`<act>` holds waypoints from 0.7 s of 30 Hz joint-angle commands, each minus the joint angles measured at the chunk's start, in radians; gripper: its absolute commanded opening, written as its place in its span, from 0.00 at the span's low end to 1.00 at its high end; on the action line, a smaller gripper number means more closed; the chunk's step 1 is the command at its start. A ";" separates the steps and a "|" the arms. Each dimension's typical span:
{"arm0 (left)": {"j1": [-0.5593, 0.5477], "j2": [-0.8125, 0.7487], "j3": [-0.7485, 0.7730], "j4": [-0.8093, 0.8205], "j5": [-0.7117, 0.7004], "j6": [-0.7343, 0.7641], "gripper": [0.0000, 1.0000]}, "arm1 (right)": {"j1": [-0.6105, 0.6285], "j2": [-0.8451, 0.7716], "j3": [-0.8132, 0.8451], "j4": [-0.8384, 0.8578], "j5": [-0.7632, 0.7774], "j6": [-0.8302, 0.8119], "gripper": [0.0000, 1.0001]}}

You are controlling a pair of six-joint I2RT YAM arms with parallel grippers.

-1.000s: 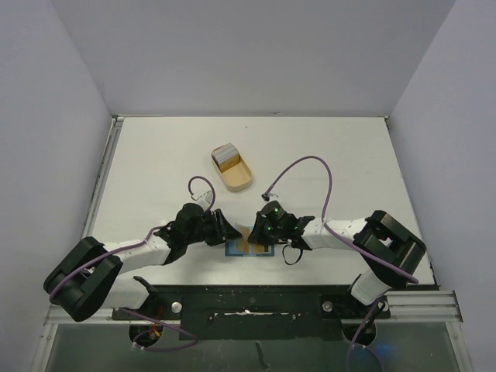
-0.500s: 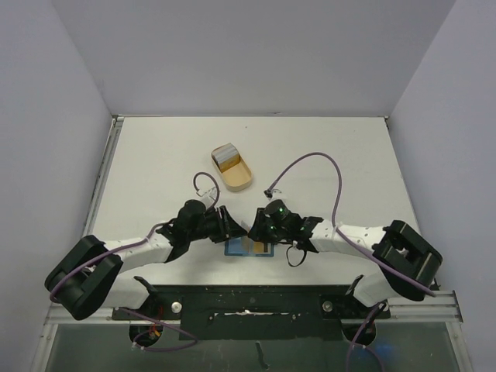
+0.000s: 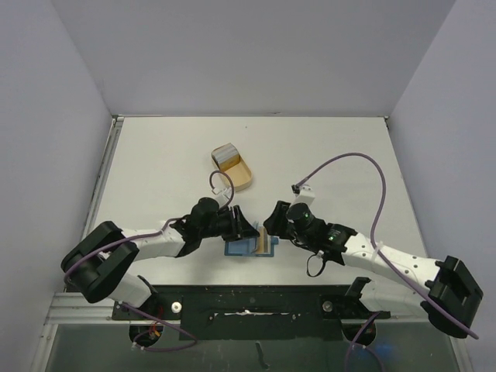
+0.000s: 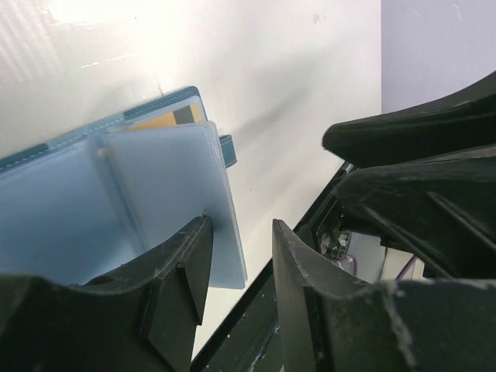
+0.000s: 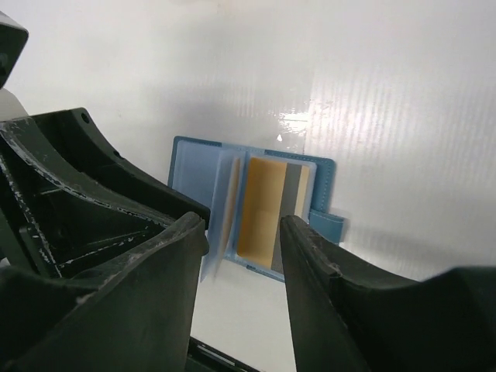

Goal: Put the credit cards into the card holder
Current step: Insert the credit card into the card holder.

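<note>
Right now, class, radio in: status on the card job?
Left gripper open, low over card holder. Right gripper open, empty. Holder lies open, tan card in pocket; other cards wait in tray. Nothing in the way.

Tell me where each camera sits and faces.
Top external: fixed above and behind, looking down at the table; left arm and right arm show.
Left wrist: on that arm, looking past the left claw at the card holder.
Right wrist: likewise, past the right claw at its tan credit card.
All three show the card holder.
</note>
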State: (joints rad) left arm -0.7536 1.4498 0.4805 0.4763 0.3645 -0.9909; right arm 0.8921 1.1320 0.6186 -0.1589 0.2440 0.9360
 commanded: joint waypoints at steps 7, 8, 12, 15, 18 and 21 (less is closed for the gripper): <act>-0.021 0.021 0.095 0.044 -0.003 0.025 0.34 | 0.010 -0.171 -0.052 -0.064 0.149 0.024 0.49; -0.021 0.015 0.097 0.032 -0.006 0.033 0.34 | 0.009 -0.169 -0.051 -0.067 0.149 0.020 0.49; -0.021 -0.012 0.112 -0.031 -0.033 0.069 0.35 | 0.011 -0.166 -0.056 -0.060 0.135 0.014 0.49; -0.021 -0.036 0.152 -0.153 -0.082 0.113 0.34 | 0.011 -0.169 -0.063 -0.052 0.129 0.011 0.49; -0.021 -0.071 0.173 -0.249 -0.140 0.153 0.34 | 0.011 -0.169 -0.065 -0.045 0.116 0.004 0.49; -0.021 -0.107 0.209 -0.320 -0.184 0.187 0.34 | 0.011 -0.170 -0.071 -0.036 0.099 -0.001 0.49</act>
State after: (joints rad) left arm -0.7712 1.4174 0.6121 0.2672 0.2661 -0.8837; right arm 0.8978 0.9779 0.5533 -0.2401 0.3389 0.9493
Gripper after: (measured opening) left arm 0.345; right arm 0.491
